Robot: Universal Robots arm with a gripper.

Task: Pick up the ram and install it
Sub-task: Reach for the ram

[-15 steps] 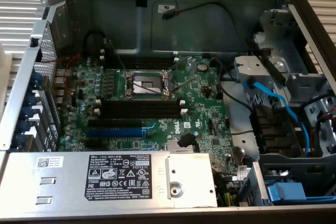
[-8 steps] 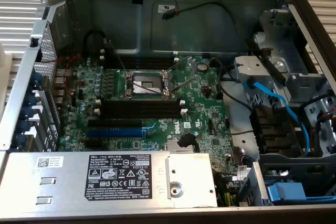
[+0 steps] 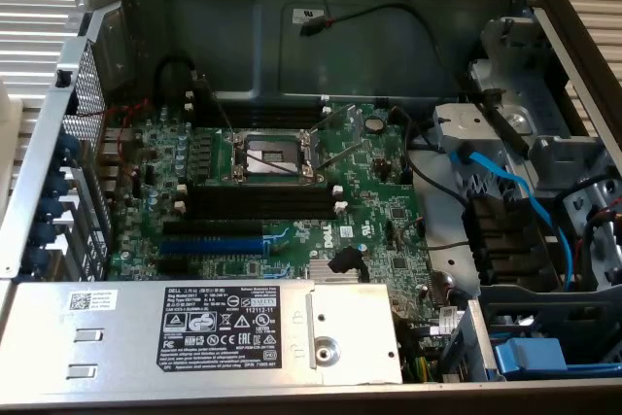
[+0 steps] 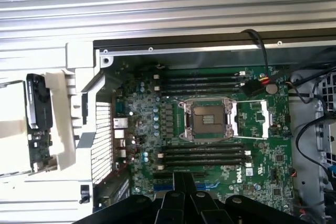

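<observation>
Gripper (image 4: 184, 187) over motherboard (image 4: 220, 166); ram (image 4: 39, 148) well apart, outside case, at white holder (image 4: 60, 124).

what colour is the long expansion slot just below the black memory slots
Blue. The expansion slot shows best in the exterior view.

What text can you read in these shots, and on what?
"DELL": label on the power supply.
"DELL": white logo on the motherboard.
Too small to read: the label's other print, the white sticker beside it, the sticker on the case wall.
</observation>
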